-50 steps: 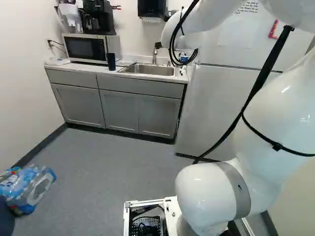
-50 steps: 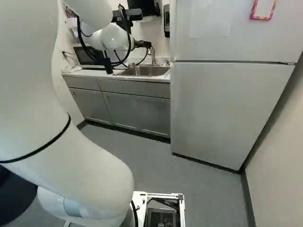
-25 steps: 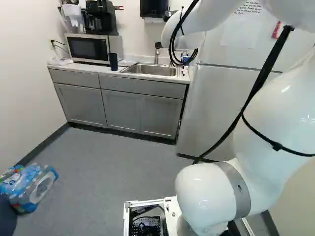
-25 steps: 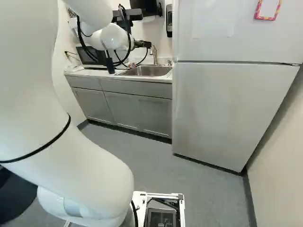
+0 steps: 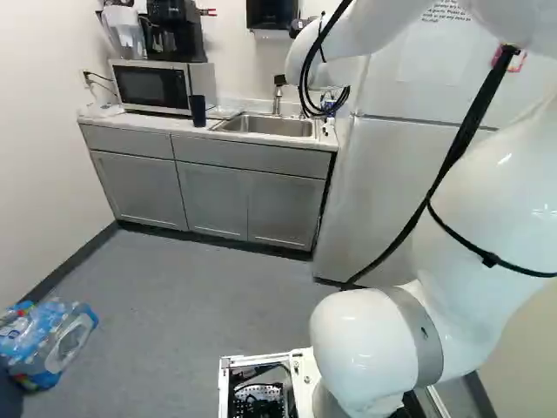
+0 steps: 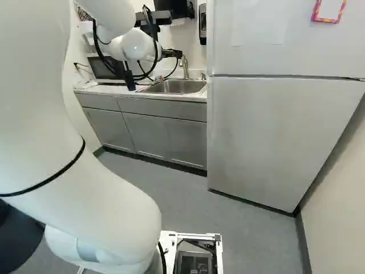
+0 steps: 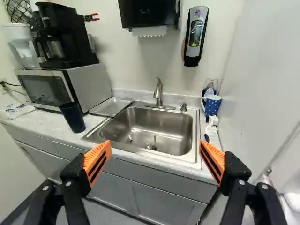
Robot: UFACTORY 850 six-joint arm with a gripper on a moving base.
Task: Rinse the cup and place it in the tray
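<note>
Rightward in the right base view, the fridge [image 6: 268, 131] dominates; the sink [image 5: 268, 124] lies upper centre in the left base view, the metal tray [image 7: 111, 107] just beside it. The sheet [image 5: 446, 12], upper right there, is illegible. The gripper [image 7: 155, 149] is spread, empty; best straddle the upright dark cup [image 5: 197, 111], upper left, squeeze gently, lift level.

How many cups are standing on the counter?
2 that I can make out: the dark cup by the metal tray, and the spotted mug between the sink and the fridge. Something partly hidden behind the mug may be another.
</note>
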